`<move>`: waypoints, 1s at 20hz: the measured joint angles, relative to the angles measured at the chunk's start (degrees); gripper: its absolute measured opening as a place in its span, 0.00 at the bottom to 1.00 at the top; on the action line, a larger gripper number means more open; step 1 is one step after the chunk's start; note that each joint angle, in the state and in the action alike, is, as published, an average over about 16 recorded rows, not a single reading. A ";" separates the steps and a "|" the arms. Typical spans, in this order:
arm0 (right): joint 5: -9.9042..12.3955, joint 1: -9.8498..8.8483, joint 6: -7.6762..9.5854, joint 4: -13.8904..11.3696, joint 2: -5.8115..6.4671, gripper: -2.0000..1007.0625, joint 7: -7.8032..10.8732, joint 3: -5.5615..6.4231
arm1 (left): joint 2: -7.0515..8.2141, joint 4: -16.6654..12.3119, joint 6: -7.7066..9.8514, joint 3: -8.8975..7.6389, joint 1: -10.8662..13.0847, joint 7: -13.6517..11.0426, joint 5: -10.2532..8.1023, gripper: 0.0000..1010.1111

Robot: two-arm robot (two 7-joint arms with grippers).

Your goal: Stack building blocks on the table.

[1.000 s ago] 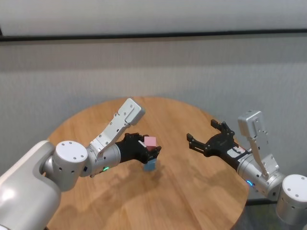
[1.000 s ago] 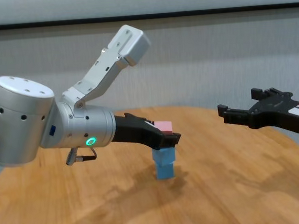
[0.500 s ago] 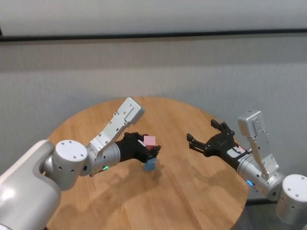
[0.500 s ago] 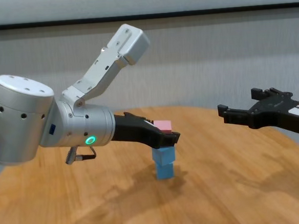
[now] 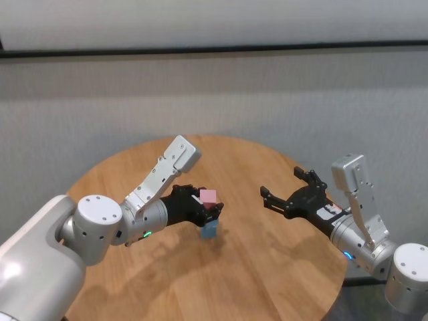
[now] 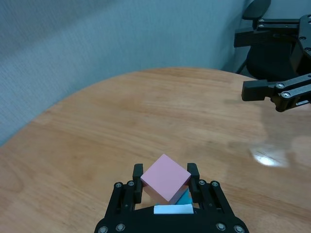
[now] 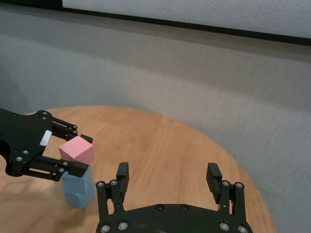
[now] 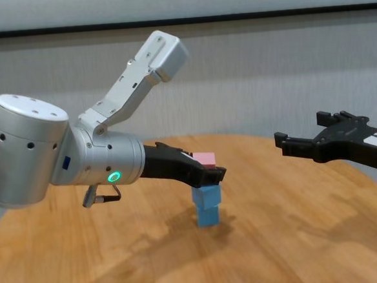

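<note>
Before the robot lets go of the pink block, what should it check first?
1. Left gripper shut on the pink block: ok.
2. Two blue blocks already stacked on the table: ok.
3. Pink block over the blue stack: ok.
4. Pink block resting flat on the top blue block: cannot tell.
5. Pink block's corners squared with the stack: not ok, it looks turned.
6. Right gripper open and away from the stack: ok.

A pink cube [image 8: 206, 159] sits atop two stacked light blue cubes [image 8: 207, 205] on the round wooden table [image 8: 299, 237].
</note>
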 joint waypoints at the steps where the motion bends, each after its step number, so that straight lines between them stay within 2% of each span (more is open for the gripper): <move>1: 0.00 0.00 0.00 0.00 0.00 1.00 0.00 0.00 | -0.02 -0.01 0.00 -0.04 0.00 0.00 0.00 0.58; 6: 0.00 0.00 0.00 0.00 0.00 1.00 0.00 0.00 | -0.08 -0.17 -0.05 -0.24 0.06 -0.02 -0.03 0.65; 11: 0.00 0.00 0.00 0.00 0.00 1.00 0.00 0.00 | 0.00 -0.72 -0.01 -0.43 0.19 -0.01 -0.10 0.77; 20: 0.00 0.00 0.00 0.00 0.00 1.00 0.00 0.00 | 1.13 -4.18 0.48 -1.56 0.93 0.48 -0.83 0.96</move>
